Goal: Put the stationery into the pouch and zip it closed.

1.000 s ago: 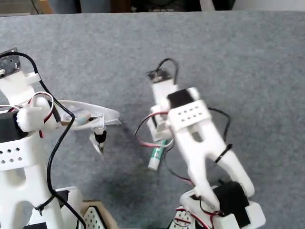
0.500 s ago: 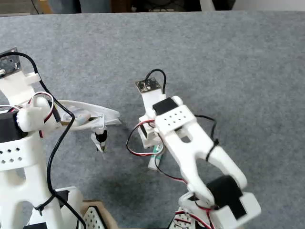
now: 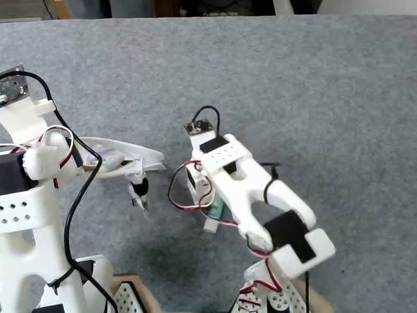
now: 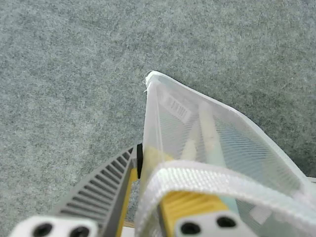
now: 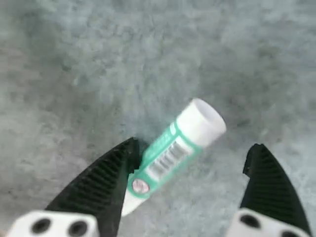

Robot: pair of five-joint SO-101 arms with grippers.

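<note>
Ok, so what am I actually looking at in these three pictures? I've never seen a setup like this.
These are two small white robot arms side by side at a grey table. The wide picture looks down from a fixed camera above. The other two come from a camera on each arm's wrist, so you see that arm's own fingers up close. The left arm's fingers are shut on a white mesh pouch with a few pen-like things inside. A green and white tube, likely a glue stick, lies on the table. The right arm's fingers are open on either side of it, not gripping it yet.
</note>
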